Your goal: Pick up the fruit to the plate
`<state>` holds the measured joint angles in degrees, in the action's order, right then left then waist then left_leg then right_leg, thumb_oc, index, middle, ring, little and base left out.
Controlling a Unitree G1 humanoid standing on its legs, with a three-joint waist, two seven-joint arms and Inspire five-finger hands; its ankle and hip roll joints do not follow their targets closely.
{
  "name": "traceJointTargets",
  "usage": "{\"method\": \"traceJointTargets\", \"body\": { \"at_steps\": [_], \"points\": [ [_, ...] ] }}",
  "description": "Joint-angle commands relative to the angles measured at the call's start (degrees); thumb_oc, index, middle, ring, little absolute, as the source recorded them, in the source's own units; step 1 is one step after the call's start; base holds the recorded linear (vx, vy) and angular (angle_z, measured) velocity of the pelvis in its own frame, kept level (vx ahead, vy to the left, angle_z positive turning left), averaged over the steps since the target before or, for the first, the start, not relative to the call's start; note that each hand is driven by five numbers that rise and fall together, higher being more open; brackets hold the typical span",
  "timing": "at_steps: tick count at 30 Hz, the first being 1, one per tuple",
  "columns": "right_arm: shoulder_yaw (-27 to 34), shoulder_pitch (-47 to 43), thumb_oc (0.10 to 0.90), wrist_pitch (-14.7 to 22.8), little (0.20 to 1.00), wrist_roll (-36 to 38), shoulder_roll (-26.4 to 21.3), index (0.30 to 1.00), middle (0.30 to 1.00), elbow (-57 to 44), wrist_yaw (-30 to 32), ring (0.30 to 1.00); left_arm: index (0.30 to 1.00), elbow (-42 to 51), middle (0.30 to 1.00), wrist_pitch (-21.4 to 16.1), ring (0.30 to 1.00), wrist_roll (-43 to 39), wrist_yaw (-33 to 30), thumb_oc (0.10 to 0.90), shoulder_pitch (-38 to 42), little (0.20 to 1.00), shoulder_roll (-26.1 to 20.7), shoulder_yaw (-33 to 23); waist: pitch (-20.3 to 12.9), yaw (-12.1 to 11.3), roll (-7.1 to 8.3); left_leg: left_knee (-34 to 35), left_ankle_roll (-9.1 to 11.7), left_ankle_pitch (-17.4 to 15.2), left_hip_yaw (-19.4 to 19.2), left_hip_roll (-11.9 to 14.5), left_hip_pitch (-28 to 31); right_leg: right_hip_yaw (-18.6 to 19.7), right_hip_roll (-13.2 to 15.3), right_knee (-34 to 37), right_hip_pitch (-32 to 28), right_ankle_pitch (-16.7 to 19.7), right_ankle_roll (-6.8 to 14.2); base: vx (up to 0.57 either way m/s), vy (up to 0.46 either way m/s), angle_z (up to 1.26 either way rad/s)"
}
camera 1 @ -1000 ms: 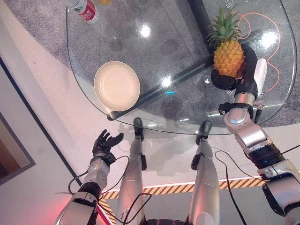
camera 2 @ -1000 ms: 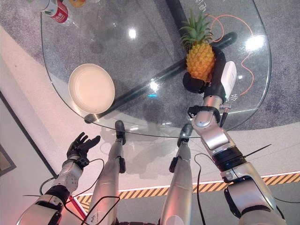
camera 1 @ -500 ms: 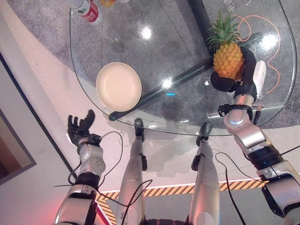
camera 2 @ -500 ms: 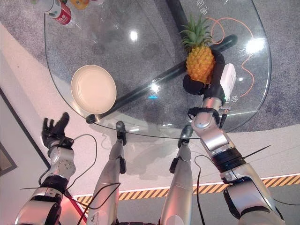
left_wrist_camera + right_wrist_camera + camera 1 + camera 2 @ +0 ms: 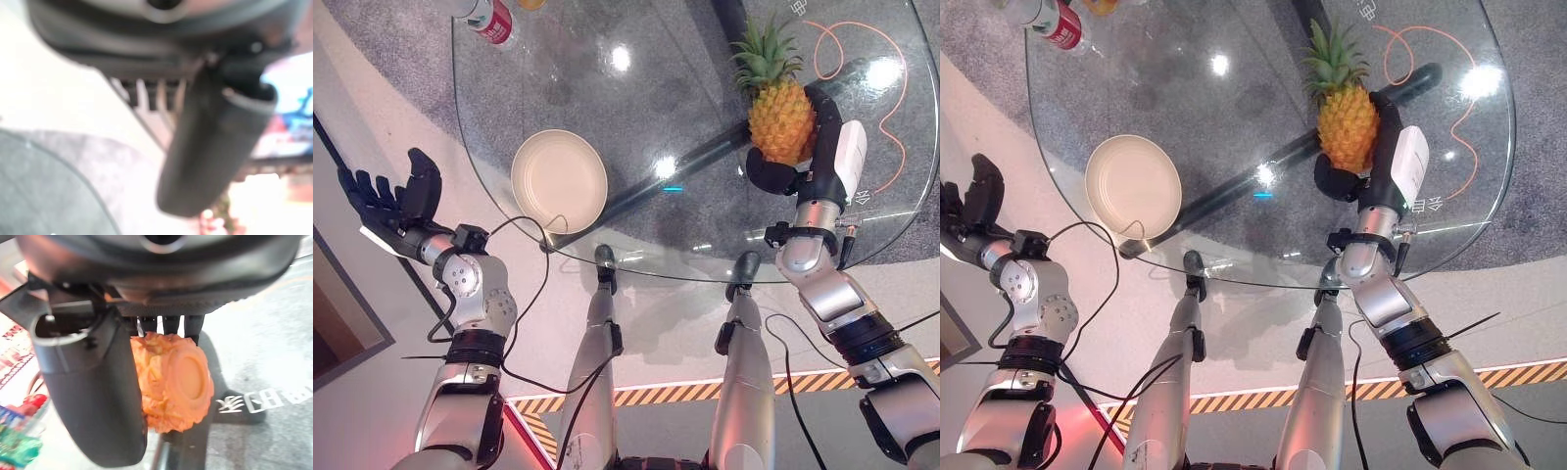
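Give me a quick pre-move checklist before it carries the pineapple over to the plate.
1. Grip: right hand curled round the pineapple, thumb and fingers on opposite sides in the right wrist view: ok.
2. Pineapple lifted off the glass table: cannot tell.
3. Plate empty, on the table's left part: ok.
4. Path between pineapple and plate has nothing on the glass: ok.
5. Left hand open, off the table's left side, away from the plate: ok.
6. Red bottle at the far edge, out of the path: ok.
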<state>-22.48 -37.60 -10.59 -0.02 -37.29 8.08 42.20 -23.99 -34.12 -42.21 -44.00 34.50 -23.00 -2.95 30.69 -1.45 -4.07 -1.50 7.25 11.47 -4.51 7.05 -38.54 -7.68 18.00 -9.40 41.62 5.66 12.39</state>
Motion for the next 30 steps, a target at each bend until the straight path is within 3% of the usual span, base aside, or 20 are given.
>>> {"method": "traceJointTargets", "body": {
  "at_steps": [1, 8, 14, 21, 30],
  "points": [
    [2.6, -5.0, 0.100, 6.6, 0.200, -7.1, -0.7, 0.300, 0.300, -9.4, 0.4, 0.300, 0.900, 6.0, 0.900, -3.3, 0.900, 3.6, 5.6, 0.800, 3.6, 0.900, -3.4, -1.5, -0.9, -0.3, 0.42, 0.1, 0.8, -1.7, 0.4, 1.3, 1.4, -2.8, -0.5, -0.7, 0.6, 3.0, -0.4, -0.01, -0.032, 0.00],
    [2.8, -6.3, 0.100, 8.0, 0.200, -11.0, 0.8, 0.300, 0.300, -12.3, -3.6, 0.300, 0.900, 12.9, 0.900, 2.0, 0.900, -0.2, 17.9, 0.800, 3.4, 0.900, -0.8, 1.9, -0.9, -0.3, 0.96, 0.6, 0.6, -1.6, 0.6, 1.2, 1.3, -3.1, -0.7, 0.3, 0.1, 3.5, 0.0, 0.00, -0.017, 0.00],
    [1.8, -7.6, 0.100, 8.6, 0.200, -13.5, 0.2, 0.300, 0.300, -15.0, -6.4, 0.300, 0.900, 16.0, 0.900, 6.0, 0.900, -4.3, 24.4, 0.800, 3.5, 0.900, 0.1, 4.3, -0.9, -0.4, 0.83, 0.9, 0.6, -1.6, 0.5, 1.0, 1.6, -3.3, -0.4, 1.0, -0.5, 3.9, 0.3, 0.00, 0.000, 0.00],
    [-0.6, -10.2, 0.100, 9.8, 0.200, -15.9, -0.8, 0.300, 0.300, -17.7, -11.6, 0.300, 0.900, 17.6, 0.900, 11.3, 0.900, -14.4, 34.1, 0.800, 3.8, 0.900, 1.0, 7.8, -0.9, -0.2, 0.58, 0.9, 0.5, -1.6, 0.4, 0.8, 1.7, -3.3, -0.1, 1.5, -0.8, 4.2, 0.8, 0.00, 0.000, 0.00],
    [-5.4, -14.2, 0.100, 10.8, 0.200, -13.5, -2.2, 0.300, 0.300, -19.5, -15.2, 0.300, 0.900, 18.3, 0.900, 15.5, 0.900, -27.6, 44.1, 0.800, 5.2, 0.900, 1.8, 12.1, -0.9, 0.0, 0.38, 1.0, 0.6, -1.4, 0.0, 0.8, 2.0, -3.5, 0.2, 2.2, -1.4, 4.7, 1.0, 0.00, 0.000, 0.00]
  ]
}}
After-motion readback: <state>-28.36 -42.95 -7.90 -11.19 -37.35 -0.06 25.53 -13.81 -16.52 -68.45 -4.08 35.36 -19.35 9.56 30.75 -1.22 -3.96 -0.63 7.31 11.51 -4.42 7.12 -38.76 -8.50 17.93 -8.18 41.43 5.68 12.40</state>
